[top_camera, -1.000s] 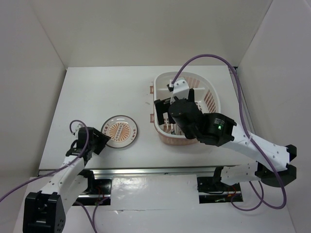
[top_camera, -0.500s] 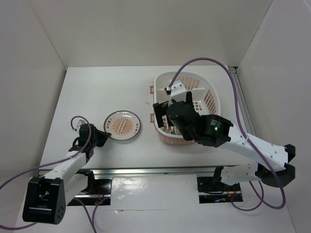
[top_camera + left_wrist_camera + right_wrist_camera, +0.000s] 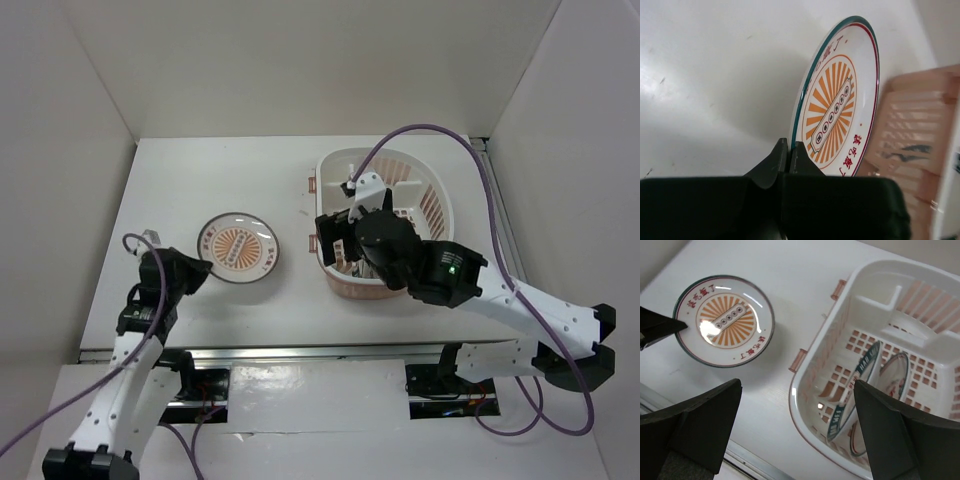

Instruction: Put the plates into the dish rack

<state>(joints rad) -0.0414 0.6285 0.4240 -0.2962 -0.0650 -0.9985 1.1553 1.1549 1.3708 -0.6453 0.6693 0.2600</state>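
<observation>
The orange sunburst plate (image 3: 237,247) (image 3: 840,100) (image 3: 724,320) is tilted up off the white table, with a shadow under it. My left gripper (image 3: 197,270) (image 3: 789,150) is shut on its near left rim. The pale pink dish rack (image 3: 440,205) (image 3: 810,405) stands to the right. Two plates stand on edge inside it: one with a dark teal rim (image 3: 860,390), and another (image 3: 896,374) beside it. My right gripper (image 3: 338,238) (image 3: 797,390) hovers open over the rack's left end, holding nothing.
White walls enclose the table on the left, back and right. A metal rail (image 3: 300,352) runs along the near edge. Purple cables (image 3: 430,130) loop above the rack. The rack (image 3: 912,150) shows just beyond the held plate in the left wrist view.
My left gripper shut on the sunburst plate's rim and raised it, while the left arm swung back to the left. The right arm shifted only slightly above the rack.
</observation>
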